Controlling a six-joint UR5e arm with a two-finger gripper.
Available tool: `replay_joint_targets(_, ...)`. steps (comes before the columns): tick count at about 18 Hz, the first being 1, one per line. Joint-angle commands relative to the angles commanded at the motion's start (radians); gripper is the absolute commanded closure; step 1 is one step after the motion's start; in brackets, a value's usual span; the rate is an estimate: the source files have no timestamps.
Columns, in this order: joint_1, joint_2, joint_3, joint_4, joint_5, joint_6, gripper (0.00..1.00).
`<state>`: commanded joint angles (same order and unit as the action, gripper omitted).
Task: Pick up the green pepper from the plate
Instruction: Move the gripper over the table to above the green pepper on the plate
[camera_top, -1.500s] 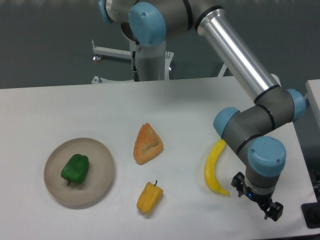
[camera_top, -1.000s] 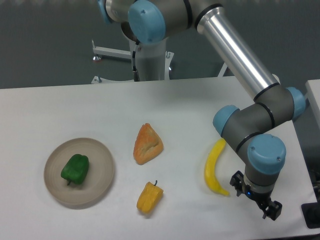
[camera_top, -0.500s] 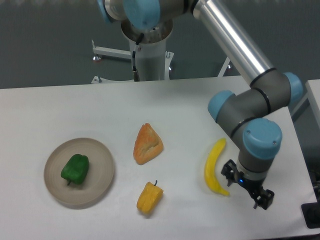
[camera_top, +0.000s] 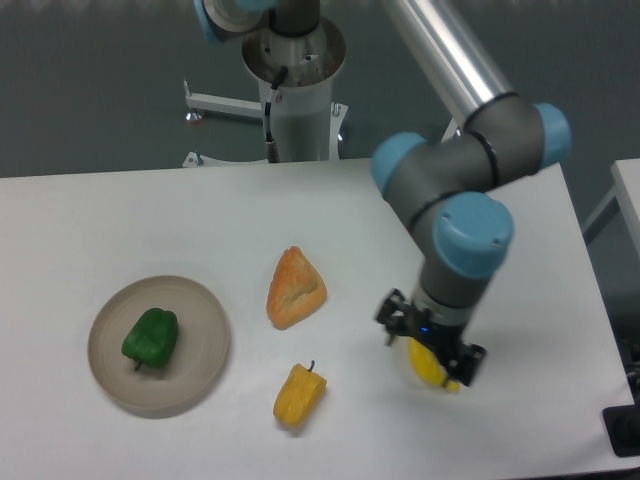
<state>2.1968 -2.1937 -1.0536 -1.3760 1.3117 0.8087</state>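
Observation:
The green pepper (camera_top: 150, 337) lies on the round beige plate (camera_top: 205, 318) at the left of the table, stem toward the front. My gripper (camera_top: 432, 352) hangs far to the right of the plate, low over a yellow banana (camera_top: 430, 366) that it partly covers. Nothing shows between its fingers, and from this angle the gap between them is visible.
A wedge of orange bread (camera_top: 295, 288) lies mid-table. A yellow-orange pepper (camera_top: 299, 394) sits in front of it. Both lie between the gripper and the plate. The arm's base column (camera_top: 298, 90) stands at the back edge.
The arm has swung left: the gripper moved from the table's right front to over the banana, and the wrist now hides most of the banana.

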Motion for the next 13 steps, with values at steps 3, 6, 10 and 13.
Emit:
replay_joint_targets(3, -0.058, 0.026, -0.064, 0.006, -0.002, -0.097, 0.0)
replay_joint_targets(6, -0.123, 0.028, -0.097, 0.02, 0.0, -0.218, 0.0)
replay_joint_targets(10, -0.192, 0.041, -0.155, 0.11, -0.041, -0.359, 0.0)
replay_joint_targets(13, -0.229, 0.043, -0.177, 0.117, -0.062, -0.39, 0.0)
